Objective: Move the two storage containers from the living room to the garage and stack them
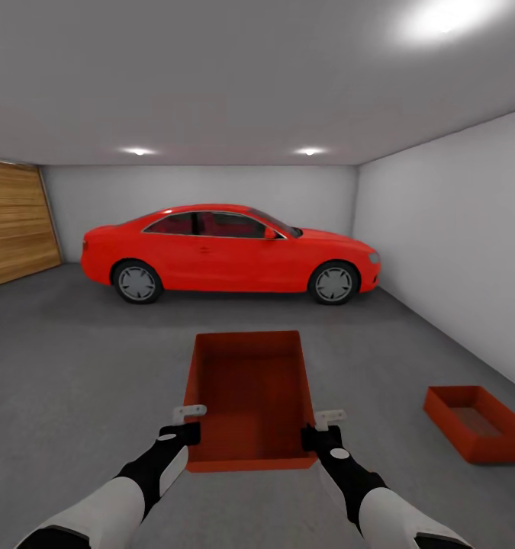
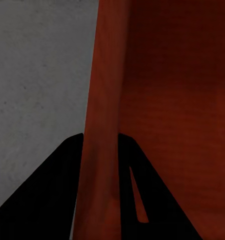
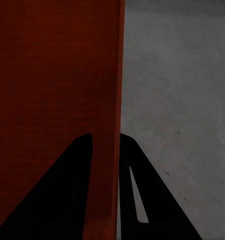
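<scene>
Held container (image 1: pixel 251 396) at 12 o'clock, dead ahead and low in the head view, carried between both arms above the concrete floor (image 1: pixel 74 366). Left gripper (image 1: pixel 187 424) at 11 o'clock on the bin's left long wall near the close corner; right gripper (image 1: pixel 323 428) at 1 o'clock on the right long wall, likewise near the close corner. Left wrist view: two dark fingers (image 2: pixel 57 190) astride the orange-red wall (image 2: pixel 100 150), one inside the bin, one outside, pinching it. Right wrist view: same grip, fingers (image 3: pixel 67 190) pressed onto the thin wall edge (image 3: pixel 117 100), grey floor (image 3: pixel 182 100) on the outer side.

Open-top, rectangular, orange-red, plain walls tapering slightly toward the bottom (interior darker, nothing visible inside). Long axis pointing away toward the red car (image 1: pixel 230 252).

Second container (image 1: pixel 478 423) at about 3 o'clock, resting on the floor near the white side wall (image 1: pixel 455 244), well apart from the held one, same colour and shape, turned at an angle.

Wooden door (image 1: pixel 13 221) at 10 o'clock; car broadside across the far end at 12 o'clock.
</scene>
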### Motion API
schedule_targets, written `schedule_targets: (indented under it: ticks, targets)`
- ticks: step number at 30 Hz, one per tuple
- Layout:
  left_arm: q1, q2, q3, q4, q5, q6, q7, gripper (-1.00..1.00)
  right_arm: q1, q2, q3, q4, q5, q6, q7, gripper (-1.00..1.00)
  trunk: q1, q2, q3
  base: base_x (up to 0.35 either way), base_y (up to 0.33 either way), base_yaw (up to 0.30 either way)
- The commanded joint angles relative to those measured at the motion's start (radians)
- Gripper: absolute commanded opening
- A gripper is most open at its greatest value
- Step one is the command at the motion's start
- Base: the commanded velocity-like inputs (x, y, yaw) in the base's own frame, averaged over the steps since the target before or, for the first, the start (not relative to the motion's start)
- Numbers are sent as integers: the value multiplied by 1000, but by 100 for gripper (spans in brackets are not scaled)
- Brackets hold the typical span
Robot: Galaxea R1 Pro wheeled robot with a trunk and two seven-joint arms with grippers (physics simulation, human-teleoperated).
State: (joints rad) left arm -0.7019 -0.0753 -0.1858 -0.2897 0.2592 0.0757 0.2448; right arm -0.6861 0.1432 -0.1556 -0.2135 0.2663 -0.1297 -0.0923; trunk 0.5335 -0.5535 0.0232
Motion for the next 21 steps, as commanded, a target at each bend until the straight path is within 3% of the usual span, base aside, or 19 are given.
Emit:
schedule_targets:
  ticks: [1,17,21]
  targets:
    - [-1,0,29,-22,-5,-51,14,-100,0,31,-17,3,7,-4,17,-100,1,0,0,321,0,0]
    - [-1,0,29,-22,-5,-51,14,-100,0,31,-17,3,7,-3,17,-100,1,0,0,321,0,-2]
    - [-1,0,29,-22,-5,-51,14,-100,0,31,-17,3,5,-4,17,-100,1,0,0,321,0,-183]
